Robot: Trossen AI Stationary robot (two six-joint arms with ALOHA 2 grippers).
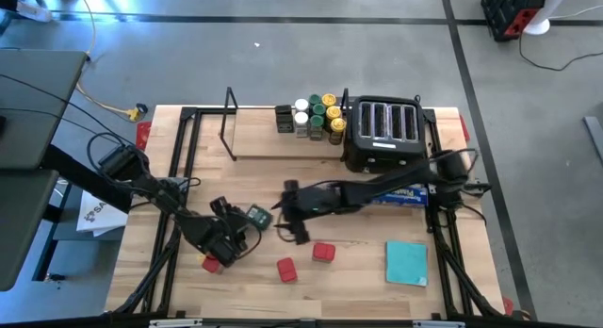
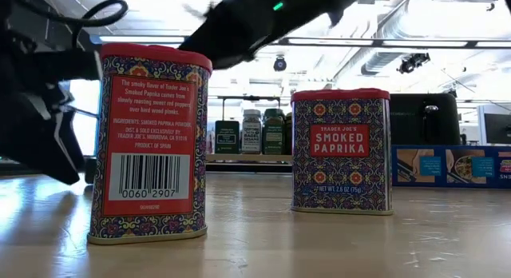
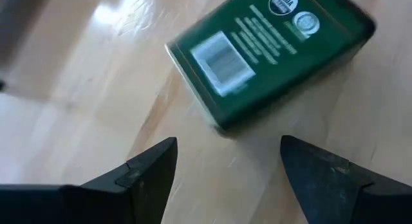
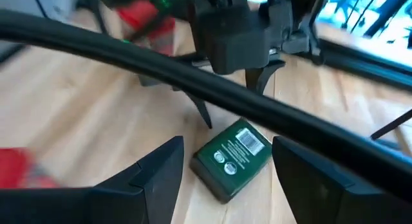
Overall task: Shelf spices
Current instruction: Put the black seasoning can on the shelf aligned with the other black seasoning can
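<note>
Spread wide, both grippers close on the green tin (image 1: 257, 215) from above. From overhead I see my left gripper (image 1: 229, 236) beside it, my right gripper (image 1: 290, 224) near — the shelf (image 1: 283, 147) well behind. Left wrist: fingers (image 3: 148, 169) open, tin (image 3: 270, 50) flat ahead, empty-handed. Right wrist: dark-green tin (image 4: 233, 158) label-up between my fingers (image 4: 161, 169) — ready to straddle.

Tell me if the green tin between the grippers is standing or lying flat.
Lying flat: the green tin rests on its broad side on the table, label facing up.

Two upright paprika tins (image 2: 150, 142), apart
</note>
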